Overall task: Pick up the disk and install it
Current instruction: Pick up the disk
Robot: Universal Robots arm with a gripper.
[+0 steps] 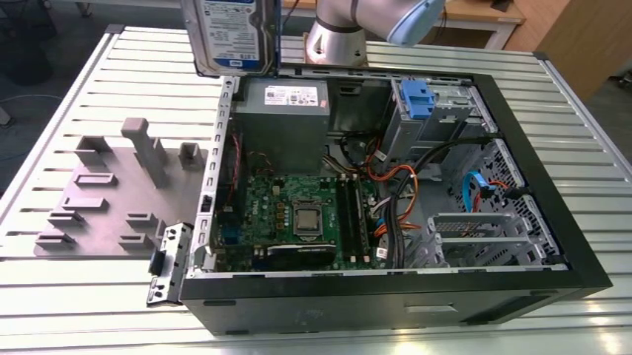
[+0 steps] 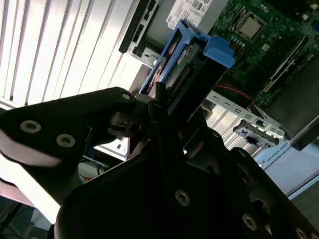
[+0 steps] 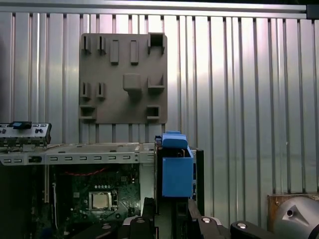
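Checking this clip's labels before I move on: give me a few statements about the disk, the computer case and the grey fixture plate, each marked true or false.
1. The end effector is clamped on the disk, which hangs clear of the table. True.
2. The disk sits inside the drive cage. False: it is in the air over the computer case's far edge, near the power supply.
3. The computer case lies open with its motherboard exposed. True.
4. The grey fixture plate lies at the exterior view's right of the case. False: it lies at the exterior view's left.
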